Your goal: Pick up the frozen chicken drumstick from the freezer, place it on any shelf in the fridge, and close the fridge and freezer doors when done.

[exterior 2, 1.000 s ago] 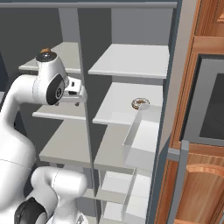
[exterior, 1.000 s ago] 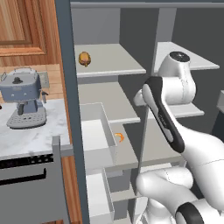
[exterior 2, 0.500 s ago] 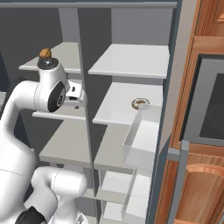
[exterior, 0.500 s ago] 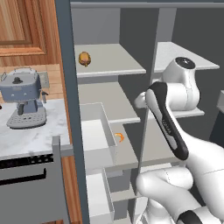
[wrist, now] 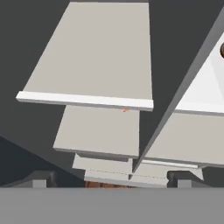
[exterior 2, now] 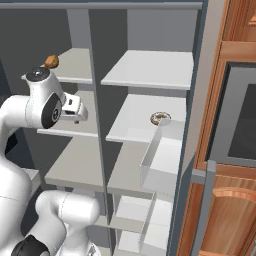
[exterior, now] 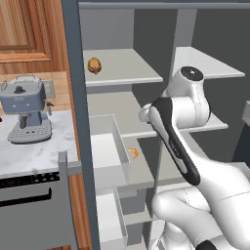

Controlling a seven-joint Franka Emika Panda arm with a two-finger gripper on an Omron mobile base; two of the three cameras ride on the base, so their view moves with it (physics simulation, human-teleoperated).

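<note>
The frozen chicken drumstick, a golden-brown lump, lies on the top shelf of the freezer, the left compartment. My gripper is open with nothing between its fingertips. Its hand hovers in front of the freezer's second shelf, below and to the right of the drumstick. The fridge compartment on the right has pale grey shelves. Both doors stand open and are seen edge-on: the freezer door and the fridge door.
An iced doughnut sits on the fridge's second shelf. A tiny orange curled piece lies lower in the freezer beside a pulled-out white drawer. A coffee machine stands on the counter at left. The centre divider separates the compartments.
My arm has swung a little and the hand has shifted slightly left in front of the freezer. The drumstick has not moved.
</note>
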